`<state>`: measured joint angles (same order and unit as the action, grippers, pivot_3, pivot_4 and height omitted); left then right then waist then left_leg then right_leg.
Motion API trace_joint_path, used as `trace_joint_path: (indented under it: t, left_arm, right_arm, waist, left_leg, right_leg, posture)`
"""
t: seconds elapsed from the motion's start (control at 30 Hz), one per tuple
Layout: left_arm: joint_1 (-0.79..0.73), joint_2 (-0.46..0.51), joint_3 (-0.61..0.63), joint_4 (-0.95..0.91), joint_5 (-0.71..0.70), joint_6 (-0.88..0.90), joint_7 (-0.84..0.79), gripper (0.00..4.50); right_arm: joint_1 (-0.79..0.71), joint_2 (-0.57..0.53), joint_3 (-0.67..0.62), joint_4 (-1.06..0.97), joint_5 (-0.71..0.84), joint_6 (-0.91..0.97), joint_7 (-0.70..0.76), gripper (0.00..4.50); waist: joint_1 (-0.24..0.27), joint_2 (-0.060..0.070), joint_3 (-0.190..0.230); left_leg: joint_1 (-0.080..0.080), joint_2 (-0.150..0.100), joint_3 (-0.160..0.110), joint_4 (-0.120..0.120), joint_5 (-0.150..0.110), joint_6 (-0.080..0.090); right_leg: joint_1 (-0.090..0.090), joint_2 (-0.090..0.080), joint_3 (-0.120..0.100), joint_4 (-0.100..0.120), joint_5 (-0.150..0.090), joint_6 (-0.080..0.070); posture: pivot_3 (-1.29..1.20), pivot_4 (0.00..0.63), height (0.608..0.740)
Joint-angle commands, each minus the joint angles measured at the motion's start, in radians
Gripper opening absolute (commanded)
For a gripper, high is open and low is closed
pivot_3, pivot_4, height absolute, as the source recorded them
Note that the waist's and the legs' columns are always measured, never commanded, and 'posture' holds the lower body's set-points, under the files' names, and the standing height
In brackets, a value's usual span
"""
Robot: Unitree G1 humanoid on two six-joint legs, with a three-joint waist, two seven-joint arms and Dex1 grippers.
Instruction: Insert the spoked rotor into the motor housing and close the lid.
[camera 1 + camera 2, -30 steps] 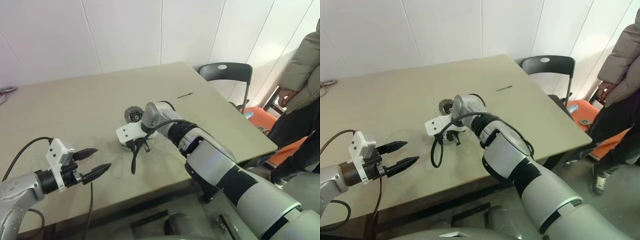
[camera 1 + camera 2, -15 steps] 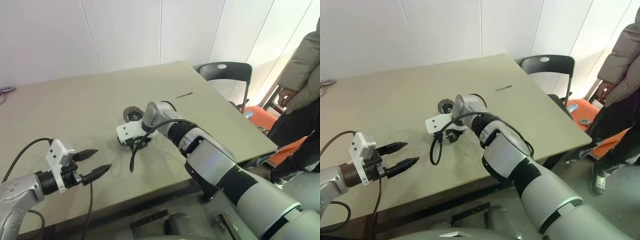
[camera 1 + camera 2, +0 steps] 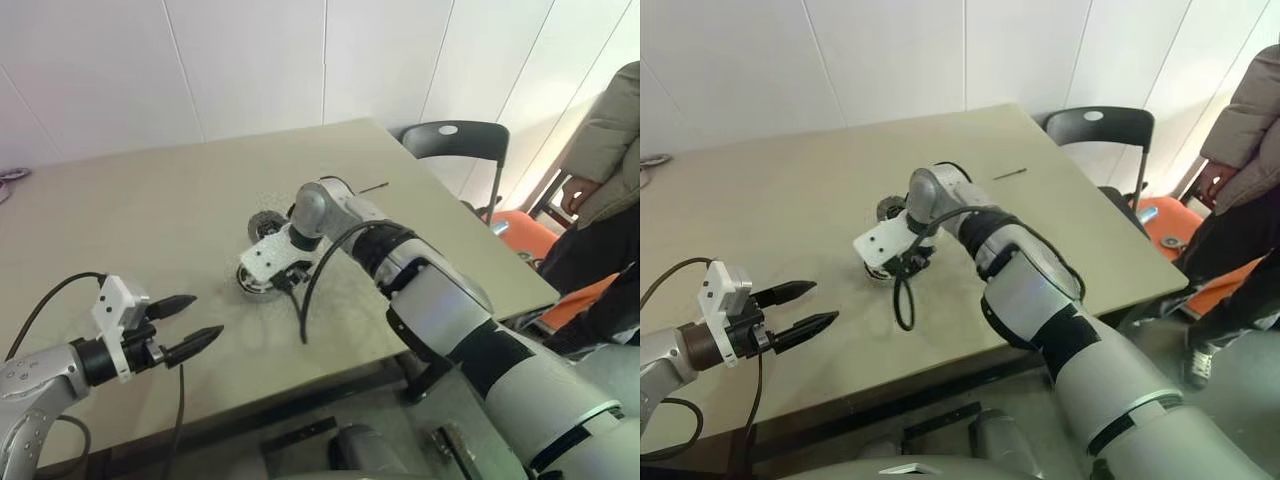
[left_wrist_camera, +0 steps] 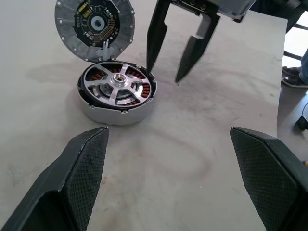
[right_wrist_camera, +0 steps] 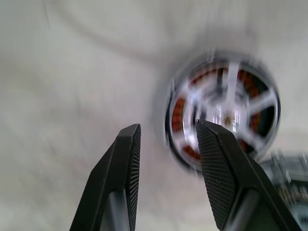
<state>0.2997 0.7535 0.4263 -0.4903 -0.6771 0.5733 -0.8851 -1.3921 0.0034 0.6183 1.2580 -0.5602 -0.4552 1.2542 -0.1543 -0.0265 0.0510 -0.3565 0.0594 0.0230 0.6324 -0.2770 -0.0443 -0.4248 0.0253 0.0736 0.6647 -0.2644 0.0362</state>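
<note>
Rotor (image 4: 117, 87) seated in housing (image 4: 115, 108); right tool (image 4: 177, 48) apart, empty; left tool (image 3: 185, 326) wide apart. Next: grip lid (image 4: 94, 28) by rim, lower flat, centred.

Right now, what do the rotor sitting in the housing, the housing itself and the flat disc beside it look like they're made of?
The spoked rotor looks like bright machined metal, probably aluminium: shiny silver spokes and hub. The motor housing seems matte light-grey metal, with reddish windings showing between the spokes, likely copper. The lid looks like dull grey cast metal with small rim holes; its dark centre with gold-coloured marks may be a circuit board.
</note>
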Motion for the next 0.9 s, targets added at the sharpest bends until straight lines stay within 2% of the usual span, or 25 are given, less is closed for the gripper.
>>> trace_joint_path:
  t: [0.03,0.17,0.33,0.53,0.9]
  left_arm:
    - [-0.016,0.011,0.012,-0.007,-0.006,-0.011,-0.005,4.33]
    - [-0.021,0.014,0.010,-0.005,-0.006,-0.009,-0.007,4.33]
    - [-0.021,0.016,0.011,-0.004,-0.006,-0.008,-0.011,4.33]
    - [-0.012,0.019,0.019,-0.008,-0.007,-0.008,-0.013,4.33]
    - [-0.013,0.018,0.018,-0.009,-0.007,-0.009,-0.009,4.33]
  right_arm:
    - [-0.006,-0.013,0.047,0.005,-0.066,-0.073,-0.117,1.91]
    - [-0.011,-0.003,0.068,0.036,-0.102,-0.067,-0.213,1.91]
    - [-0.009,0.005,0.077,0.051,-0.120,-0.073,-0.243,1.91]
    - [0.006,-0.008,0.084,0.052,-0.124,-0.117,-0.184,1.91]
    - [0.026,-0.004,0.082,0.045,-0.122,-0.134,-0.162,1.91]
  waist:
    - [-0.001,-0.001,-0.001]
    - [0.000,-0.003,-0.002]
    - [0.001,-0.003,-0.002]
    - [0.001,-0.003,-0.002]
    - [0.002,-0.003,-0.002]
  left_leg:
    - [0.000,0.000,0.000,0.000,0.000,0.000]
    - [0.000,0.000,0.000,0.000,0.000,0.000]
    - [0.000,0.000,0.000,0.000,0.000,0.000]
    - [0.000,0.000,0.000,0.000,0.000,0.000]
    - [0.000,0.000,0.000,0.000,0.000,0.000]
  right_leg:
    - [0.000,0.000,0.000,0.000,0.000,0.000]
    - [-0.001,0.001,0.000,0.001,0.000,0.000]
    - [-0.001,0.000,0.001,0.001,0.000,0.000]
    - [-0.001,0.000,0.000,0.001,0.000,0.000]
    - [0.000,0.000,0.000,0.001,0.000,0.000]
  posture:
    - [0.00,0.000,0.740]
    - [0.00,0.000,0.740]
    - [0.00,0.000,0.740]
    - [0.00,0.000,0.740]
    - [0.00,0.000,0.740]
